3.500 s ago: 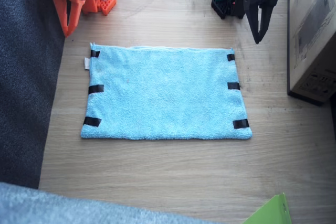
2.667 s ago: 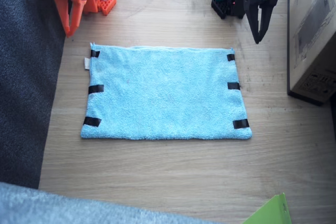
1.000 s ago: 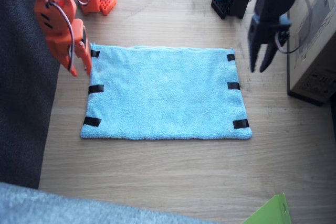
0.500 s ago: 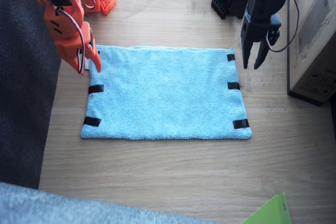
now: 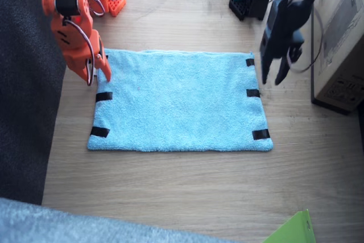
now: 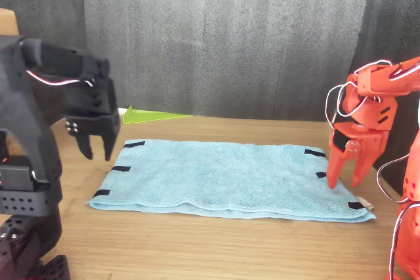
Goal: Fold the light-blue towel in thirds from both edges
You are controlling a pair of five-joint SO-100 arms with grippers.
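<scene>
Over the flat light-blue towel, right gripper hides one strip; left gripper parted too

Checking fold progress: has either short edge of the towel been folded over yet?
No: the light-blue towel lies flat, black tape strips showing along both short sides.

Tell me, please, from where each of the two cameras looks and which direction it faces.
Fixed view: sits high above the table's near edge and looks steeply down on the light-blue towel; right arm's orange claw and left arm's black claw show, arm bases at the top.
Front view: sits low by the arm bases and looks level across the table towards a grey curtain; the black left arm shows on the picture's left, the orange right arm on its right.
Both share the towel, its black tape strips and both claws.
</scene>
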